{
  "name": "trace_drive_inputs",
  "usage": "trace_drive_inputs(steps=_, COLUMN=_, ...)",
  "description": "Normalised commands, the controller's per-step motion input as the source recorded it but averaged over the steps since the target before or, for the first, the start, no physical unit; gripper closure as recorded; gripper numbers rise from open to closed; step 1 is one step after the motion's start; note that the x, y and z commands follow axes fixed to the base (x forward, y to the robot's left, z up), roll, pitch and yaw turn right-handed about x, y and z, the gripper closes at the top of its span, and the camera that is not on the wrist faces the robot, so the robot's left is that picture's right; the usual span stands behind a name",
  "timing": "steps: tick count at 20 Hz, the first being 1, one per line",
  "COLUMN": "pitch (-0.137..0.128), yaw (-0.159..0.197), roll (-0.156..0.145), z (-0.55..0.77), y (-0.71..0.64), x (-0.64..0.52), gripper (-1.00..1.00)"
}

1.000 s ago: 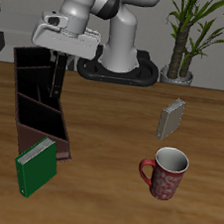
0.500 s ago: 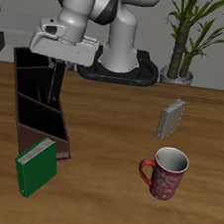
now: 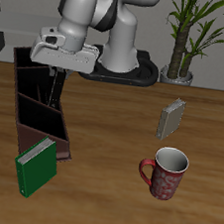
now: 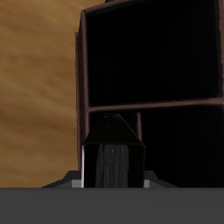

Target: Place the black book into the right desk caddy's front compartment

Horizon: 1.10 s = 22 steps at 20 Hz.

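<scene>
My gripper (image 3: pixel 57 69) is shut on the black book (image 3: pixel 54 88), which hangs upright below it. The book's lower end reaches down inside the right desk caddy (image 3: pixel 65 128), a long maroon-brown box with a black inside and slanted dividers. The book is over the caddy's middle stretch, behind its front section. I cannot tell if it touches the bottom. In the wrist view the black book (image 4: pixel 112 156) shows edge-on with dark grey page edges, right above the caddy's dark compartments, with the caddy's maroon wall (image 4: pixel 83 79) beside it.
A green book (image 3: pixel 35 166) stands just in front of the caddy's front end. A grey book (image 3: pixel 170 119) stands farther across the table, with a red mug (image 3: pixel 166 172) nearer the front edge. A potted plant (image 3: pixel 183 43) and the robot base (image 3: pixel 120 63) are at the back.
The gripper has moved down with the black book, lowering it deeper into the caddy. Nothing else has moved.
</scene>
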Motion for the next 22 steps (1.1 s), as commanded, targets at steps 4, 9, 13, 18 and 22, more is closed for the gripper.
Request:
trace_drive_inputs(steps=4, pitch=0.038, yaw=-0.009, roll=-0.027, z=-0.23, y=-0.17, x=0.01, gripper=1.00)
trace_drive_inputs(steps=9, pitch=0.035, yaw=-0.001, roll=-0.010, z=-0.20, y=-0.08, x=0.00, gripper=1.00)
trace_drive_inputs(steps=13, pitch=0.022, yaw=-0.006, roll=-0.010, z=-0.11, y=-0.02, x=0.00, gripper=1.00)
trace_drive_inputs(steps=18, pitch=0.036, yaw=-0.001, roll=-0.008, z=-0.18, y=-0.02, x=0.05, gripper=1.00)
trace_drive_inputs(steps=22, pitch=0.024, yaw=-0.006, roll=-0.014, z=-0.11, y=-0.02, x=0.05, gripper=-1.00)
